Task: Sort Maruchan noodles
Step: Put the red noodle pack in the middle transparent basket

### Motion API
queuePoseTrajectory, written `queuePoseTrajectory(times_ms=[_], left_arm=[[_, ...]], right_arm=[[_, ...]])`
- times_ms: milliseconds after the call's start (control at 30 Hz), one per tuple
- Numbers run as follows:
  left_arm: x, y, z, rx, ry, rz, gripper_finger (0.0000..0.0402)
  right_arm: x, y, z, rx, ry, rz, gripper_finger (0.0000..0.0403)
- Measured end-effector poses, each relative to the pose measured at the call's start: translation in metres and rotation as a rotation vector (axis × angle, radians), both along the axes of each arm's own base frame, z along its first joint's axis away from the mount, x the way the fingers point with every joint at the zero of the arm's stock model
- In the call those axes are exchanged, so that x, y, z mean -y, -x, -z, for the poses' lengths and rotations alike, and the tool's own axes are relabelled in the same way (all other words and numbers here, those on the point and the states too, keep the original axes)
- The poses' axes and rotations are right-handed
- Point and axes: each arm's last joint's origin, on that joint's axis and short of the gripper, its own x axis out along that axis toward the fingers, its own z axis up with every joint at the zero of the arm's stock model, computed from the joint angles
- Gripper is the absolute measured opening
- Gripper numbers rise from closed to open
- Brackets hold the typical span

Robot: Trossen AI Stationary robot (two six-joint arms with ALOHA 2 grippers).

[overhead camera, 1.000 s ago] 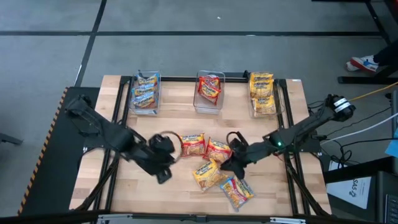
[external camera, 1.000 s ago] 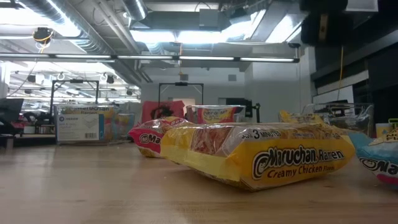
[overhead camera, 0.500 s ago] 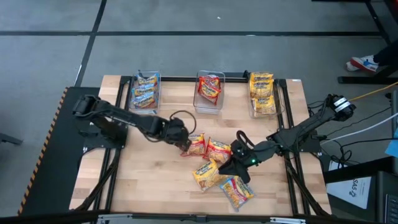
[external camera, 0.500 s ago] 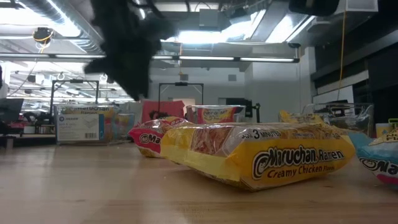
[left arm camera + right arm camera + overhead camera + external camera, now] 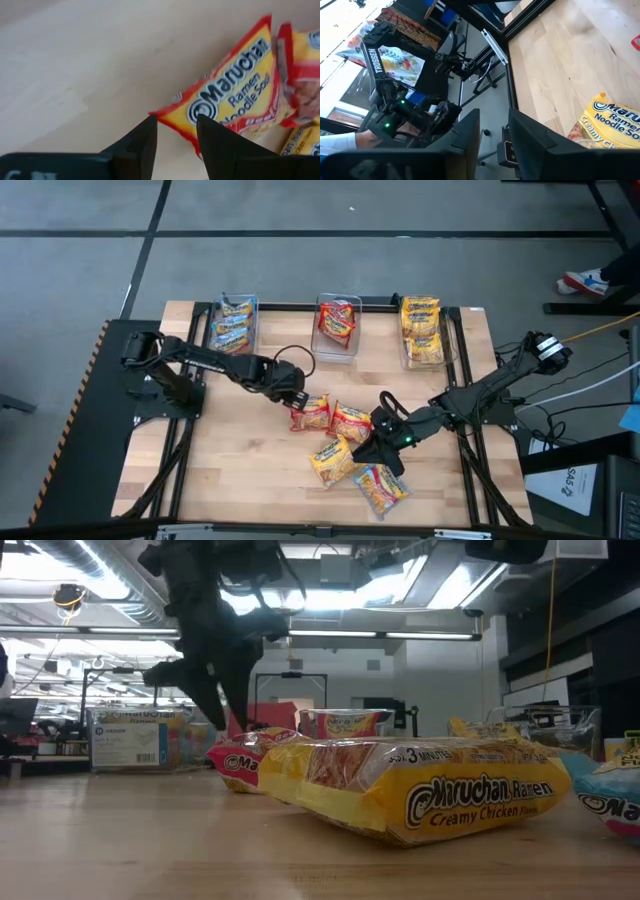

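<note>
While our left gripper point(image 5: 296, 402) hangs with its fingers parted a little and nothing between them, right at the left corner of the red packet point(image 5: 311, 413), we judge the approach to be the risky part. In the left wrist view the fingertips point(image 5: 146, 131) frame only that packet's corner, so if we close there we may pinch crinkly film alone and have it slip free, or drag the packet sideways.

That red packet touches a second red one point(image 5: 350, 421) on its right, and a push from us could shove the pair into the yellow packet point(image 5: 335, 460) nearer the front edge. A blue packet point(image 5: 381, 487) lies nearest of all, beside the yellow one.

Our right gripper point(image 5: 383, 442) hangs high over the same pile, between the second red packet and the yellow one, its fingers narrowly apart; we cannot tell whether it grips anything. Both arms crowd one small heap, so a collision looks possible.

Along the far edge stand three clear bins: blue packets in the left bin point(image 5: 233, 355), red in the middle bin point(image 5: 336, 356), yellow in the right bin point(image 5: 423, 362). The path over the table point(image 5: 230, 470) to the middle bin looks unobstructed.
</note>
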Motion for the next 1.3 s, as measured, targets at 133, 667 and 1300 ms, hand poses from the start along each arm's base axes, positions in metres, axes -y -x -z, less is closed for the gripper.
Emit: queuePoseTrajectory(times_ms=[133,667,1300], left_arm=[[0.002,0.002,0.017,-0.035,0.060,-0.004,0.0132],[0.010,-0.024,0.053,0.131,0.076,0.091,0.0008],[-0.005,-0.021,-0.144,0.461,-0.274,0.235,0.0000]], right_arm=[[0.000,0.000,0.000,-0.001,-0.002,-0.009,0.0108],[-0.003,0.000,-0.006,0.055,-0.030,-0.044,0.0108],[-0.005,0.001,-0.008,0.076,-0.041,-0.125,0.0108]])
